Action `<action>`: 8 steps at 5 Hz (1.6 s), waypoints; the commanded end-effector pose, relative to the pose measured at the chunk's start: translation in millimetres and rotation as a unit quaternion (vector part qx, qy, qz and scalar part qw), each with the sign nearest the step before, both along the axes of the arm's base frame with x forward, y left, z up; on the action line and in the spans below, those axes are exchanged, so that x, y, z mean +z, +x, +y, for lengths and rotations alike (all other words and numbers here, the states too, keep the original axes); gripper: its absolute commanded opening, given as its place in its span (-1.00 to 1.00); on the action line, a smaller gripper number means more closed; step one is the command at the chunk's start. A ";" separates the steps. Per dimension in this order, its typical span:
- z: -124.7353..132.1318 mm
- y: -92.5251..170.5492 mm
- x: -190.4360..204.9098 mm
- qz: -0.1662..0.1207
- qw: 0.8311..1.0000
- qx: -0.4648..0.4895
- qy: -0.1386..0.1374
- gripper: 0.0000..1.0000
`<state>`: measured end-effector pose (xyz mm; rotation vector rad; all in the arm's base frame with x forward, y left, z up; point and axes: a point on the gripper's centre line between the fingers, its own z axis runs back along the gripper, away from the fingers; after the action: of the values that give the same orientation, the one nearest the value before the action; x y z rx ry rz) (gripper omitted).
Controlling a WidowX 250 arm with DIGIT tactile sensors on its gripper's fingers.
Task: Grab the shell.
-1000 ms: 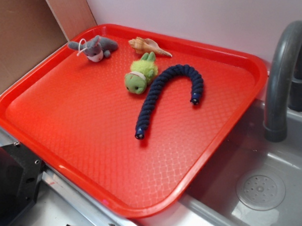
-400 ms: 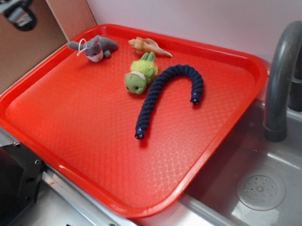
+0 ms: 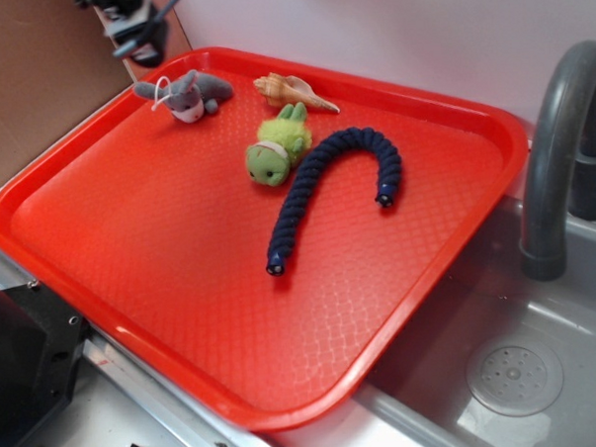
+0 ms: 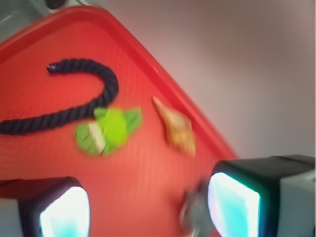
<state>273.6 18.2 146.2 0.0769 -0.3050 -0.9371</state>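
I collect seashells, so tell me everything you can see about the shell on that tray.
The shell is a small tan-and-cream spiral conch, hard-looking, knobbly at its wide end and tapering to a long point. It lies on its side near the far rim of the red tray, point towards the right in the exterior view. It seems just clear of the green plush; nothing grips it.

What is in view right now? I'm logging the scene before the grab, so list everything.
tray: one, red, filling most of the view beside the sink
shell: one, tan and cream, near the tray's far edge
green plush toy: one, just in front of the shell
grey plush toy: one, far left corner of the tray
rope: one, dark blue, hooked, mid-tray
sink: one, grey, right of the tray
faucet: one, grey, over the sink
gripper: one, black, above the tray's far left corner, fingers apart
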 end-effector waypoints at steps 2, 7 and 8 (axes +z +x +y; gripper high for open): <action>1.2 60.1 -38.4 0.037 0.995 -0.089 0.013 1.00; 2.9 76.1 -106.2 0.097 0.995 0.009 0.034 1.00; -9.5 75.7 -111.6 0.091 0.995 0.043 0.018 1.00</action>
<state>334.4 24.5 18.0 -0.0093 -0.0269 -0.8384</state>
